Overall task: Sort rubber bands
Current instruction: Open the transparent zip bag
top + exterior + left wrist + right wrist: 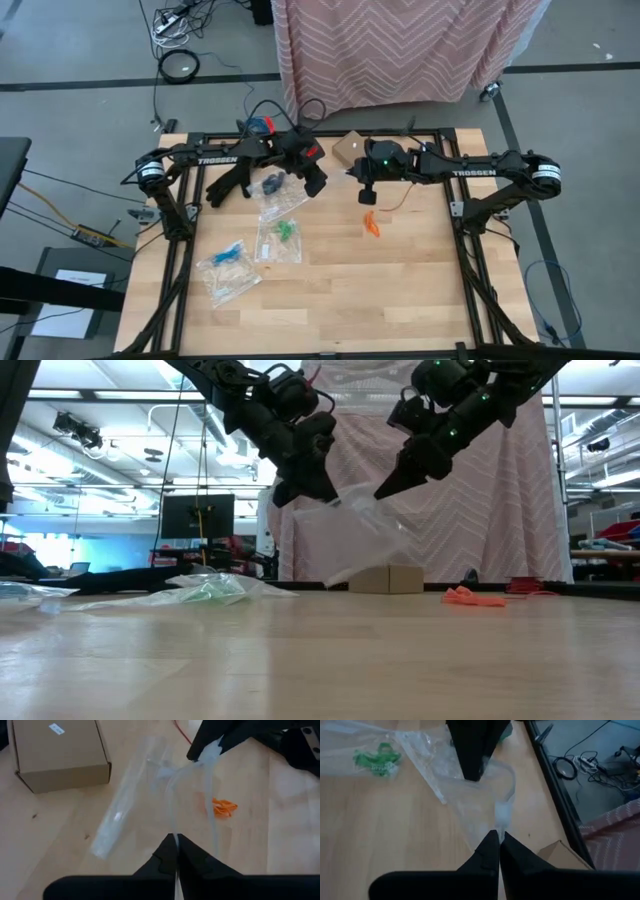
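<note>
We hold clear bag [350, 530] aloft between both jaws, each clamped tight on opposite edge of mouth, likely to spread it for filling. Left gripper [176, 838], right gripper [498, 836] near counter's far edge. Orange rubber bands [371, 225] lie loose toward right edge; green [284, 229], blue [228, 256] ones already bagged left of centre.

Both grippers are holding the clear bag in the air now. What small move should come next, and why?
Probably pull the two grips slightly apart to open the bag's mouth. The left gripper and the right gripper are each shut on an edge of the clear bag, which hangs empty above the table. The orange rubber bands lie loose on the wood, not yet bagged.
</note>
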